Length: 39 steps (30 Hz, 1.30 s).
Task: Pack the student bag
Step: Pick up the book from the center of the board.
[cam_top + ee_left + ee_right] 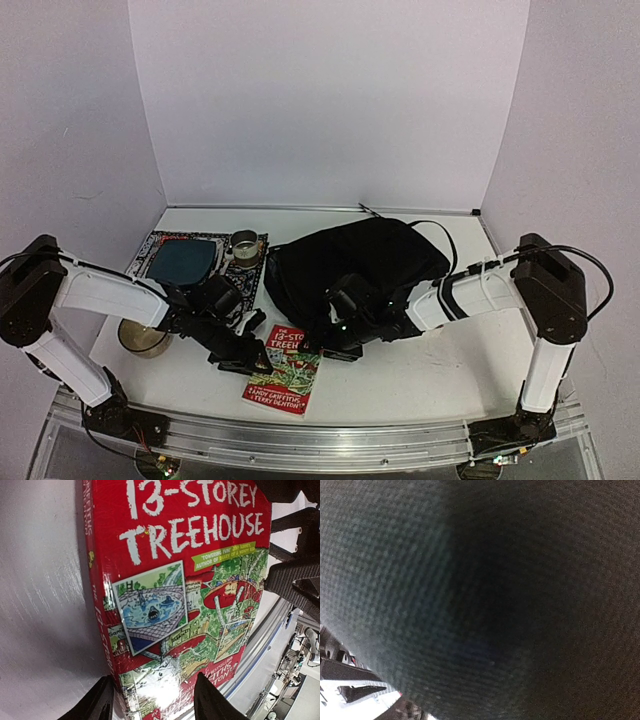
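A red paperback (175, 580) titled "13-Storey Treehouse" in white letters fills most of the view ahead of the jaws, lying flat on the white tabletop (40, 605). The jaws stand apart. Their two dark fingertips (102, 705) show at the bottom edge, one just outside the book's spine, the other over the cover near its lower end. Whether either touches the book cannot be told. Outward of the jaw over the cover, a black ribbed part (295, 580) stands by the book's edge, and a metal rail (262, 652) runs along the tabletop's edge.
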{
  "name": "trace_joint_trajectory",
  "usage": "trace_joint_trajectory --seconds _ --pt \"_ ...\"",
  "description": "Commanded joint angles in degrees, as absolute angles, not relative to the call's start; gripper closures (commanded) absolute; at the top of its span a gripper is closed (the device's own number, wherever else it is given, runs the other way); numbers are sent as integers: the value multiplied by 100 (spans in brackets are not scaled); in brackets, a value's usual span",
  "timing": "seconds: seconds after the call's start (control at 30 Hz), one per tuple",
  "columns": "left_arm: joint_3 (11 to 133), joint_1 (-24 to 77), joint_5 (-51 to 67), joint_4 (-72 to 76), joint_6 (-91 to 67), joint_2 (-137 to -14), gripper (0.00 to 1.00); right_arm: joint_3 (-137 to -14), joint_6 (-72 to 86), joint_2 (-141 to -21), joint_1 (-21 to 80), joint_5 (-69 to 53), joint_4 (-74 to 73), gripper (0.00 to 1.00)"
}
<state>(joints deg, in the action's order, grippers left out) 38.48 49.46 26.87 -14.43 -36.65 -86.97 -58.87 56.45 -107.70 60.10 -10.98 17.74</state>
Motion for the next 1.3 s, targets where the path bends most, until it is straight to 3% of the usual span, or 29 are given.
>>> trace_joint_trajectory --seconds 0.0,0.3,0.43,0.7,0.8,1.27 --pt "3850 4984 2788 -587 -3886 -8537 46 -6160 5570 -10690 6085 -1610 2290 41" --pt "3663 4983 2708 -439 -4115 -8493 48 -5996 5669 -10521 6090 -1679 2578 51" --pt "3567 4983 2696 -439 -4206 -8343 48 -5990 5719 -10644 6083 -1697 2582 59" --pt "3086 4975 2411 -451 -4563 -7576 48 -5933 5634 -10654 6114 -1804 2679 99" --pt "2949 4974 2176 -457 -4700 -7224 45 -5954 5555 -10651 6148 -1877 2719 100" --pt "2696 4922 523 -441 -5070 -5508 10 -5864 4912 -9513 6242 -1400 3111 100"
